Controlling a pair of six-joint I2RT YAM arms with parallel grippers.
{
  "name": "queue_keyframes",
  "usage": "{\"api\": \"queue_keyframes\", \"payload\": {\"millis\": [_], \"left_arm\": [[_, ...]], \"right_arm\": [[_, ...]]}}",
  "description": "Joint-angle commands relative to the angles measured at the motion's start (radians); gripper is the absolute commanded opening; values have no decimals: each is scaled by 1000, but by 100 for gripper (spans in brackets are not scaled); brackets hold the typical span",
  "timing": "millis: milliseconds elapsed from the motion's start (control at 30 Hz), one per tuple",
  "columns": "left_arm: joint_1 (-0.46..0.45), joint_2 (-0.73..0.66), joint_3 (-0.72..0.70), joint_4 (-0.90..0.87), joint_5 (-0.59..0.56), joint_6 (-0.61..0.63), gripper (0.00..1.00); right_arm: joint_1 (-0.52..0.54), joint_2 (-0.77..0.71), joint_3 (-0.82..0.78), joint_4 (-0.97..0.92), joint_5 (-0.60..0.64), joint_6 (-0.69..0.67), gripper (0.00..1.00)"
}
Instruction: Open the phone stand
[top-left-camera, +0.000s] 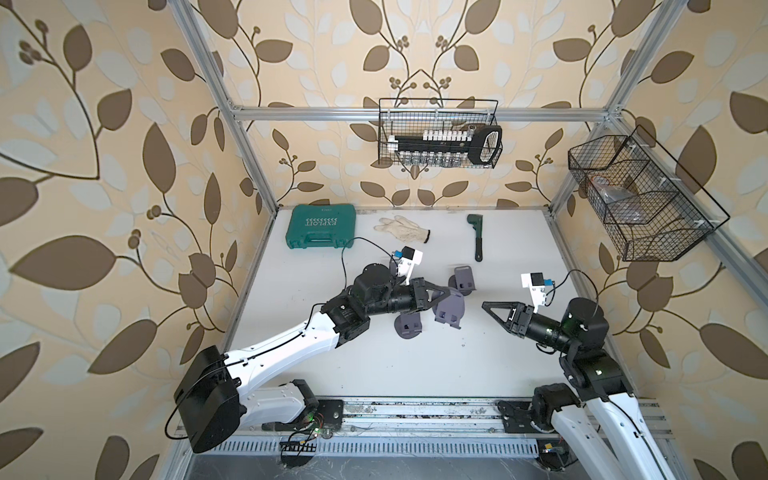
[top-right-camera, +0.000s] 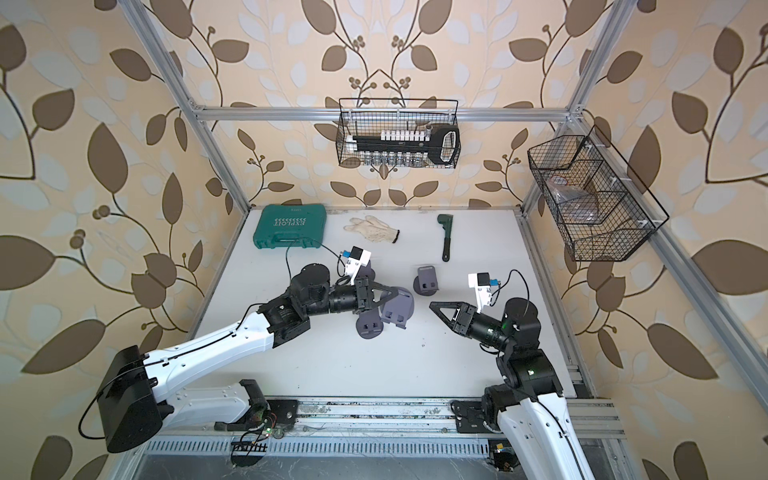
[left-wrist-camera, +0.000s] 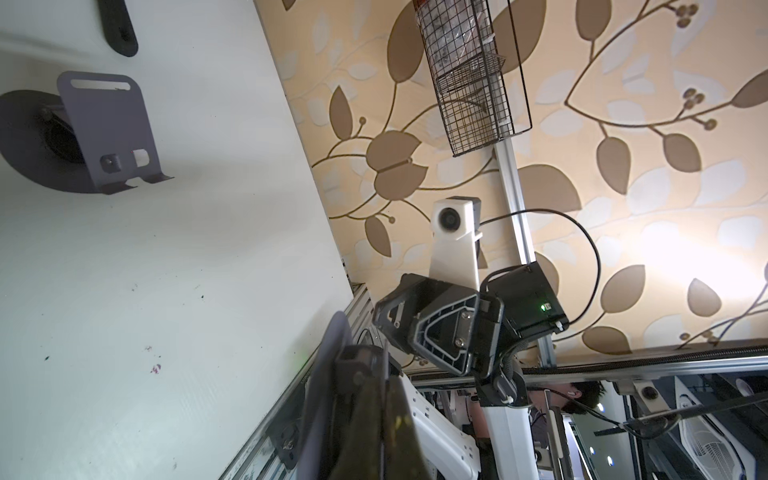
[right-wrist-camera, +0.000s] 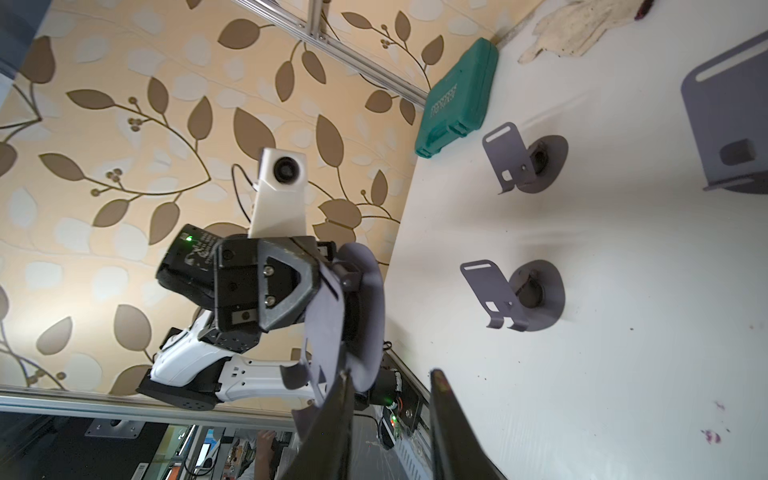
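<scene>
Aloft, phone stand (right-wrist-camera: 368, 316) clamped in left hand (right-wrist-camera: 332, 278), right hand (right-wrist-camera: 390, 376) apart, gap visible from above

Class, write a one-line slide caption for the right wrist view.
Left end effector grips a purple phone stand; three more stands sit on the white table.

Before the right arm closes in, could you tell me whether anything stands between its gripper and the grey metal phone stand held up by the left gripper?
Nothing visible does: only bare white tabletop shows between the right gripper and the grey metal phone stand in the left gripper.
</scene>
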Motion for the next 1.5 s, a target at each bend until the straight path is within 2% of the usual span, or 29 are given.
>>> {"api": "queue_keyframes", "payload": {"millis": [0, 200, 433, 533, 833, 1067, 1467], "left_arm": [[9, -56, -1, 33, -37, -21, 0], [9, -53, -10, 75, -33, -37, 0], [9, -63, -4, 76, -32, -31, 0], [9, -67, -3, 71, -33, -24, 0], [9, -53, 5, 84, -22, -21, 0], [9, -54, 6, 83, -14, -23, 0], [8, -1, 8, 175, 44, -52, 0]], "right_arm": [[6, -1, -28, 185, -45, 135, 28], [98, 32, -36, 214, -11, 96, 38], [257, 130, -65, 305, 69, 74, 37], [296, 158, -72, 304, 106, 57, 33], [301, 143, -108, 294, 132, 51, 27], [301, 148, -103, 299, 142, 46, 26], [322, 304, -27, 422, 102, 50, 26]]}}
